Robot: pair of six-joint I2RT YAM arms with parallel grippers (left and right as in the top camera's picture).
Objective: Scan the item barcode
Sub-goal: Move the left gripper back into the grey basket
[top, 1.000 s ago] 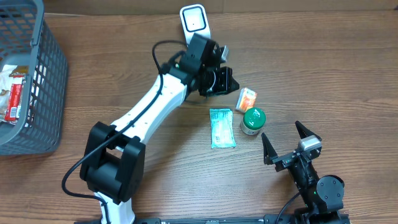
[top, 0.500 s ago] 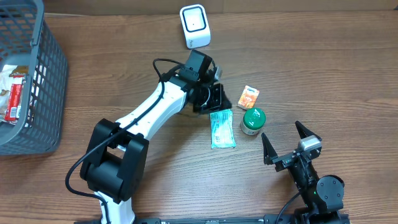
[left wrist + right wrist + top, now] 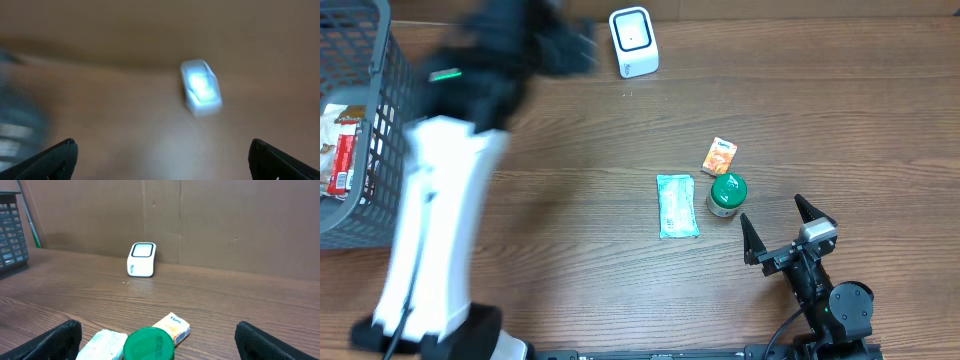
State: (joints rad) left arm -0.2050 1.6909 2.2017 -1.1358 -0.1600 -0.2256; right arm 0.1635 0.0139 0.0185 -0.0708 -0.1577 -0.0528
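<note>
Where items are counted, three lie on the table (image 3: 840,110): one orange box (image 3: 718,157), one green-lidded jar (image 3: 727,193) and one teal packet (image 3: 677,205), close together; one white scanner (image 3: 633,42) stands well apart; one basket (image 3: 380,150) holds wrappers; no print can be read; the blurred left gripper (image 3: 162,157) is spread wide and empty; the right gripper (image 3: 772,212), near the jar, likewise.

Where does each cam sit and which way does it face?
Overhead: above the table, looking straight down; blurred left arm and right arm show.
Left wrist: on the left arm, blurred, facing the scanner; own open jaws in lower corners.
Right wrist: low on the right arm, facing the back wall past jar and packet; own open jaws in lower corners.
Shared: all three see the scanner.
</note>
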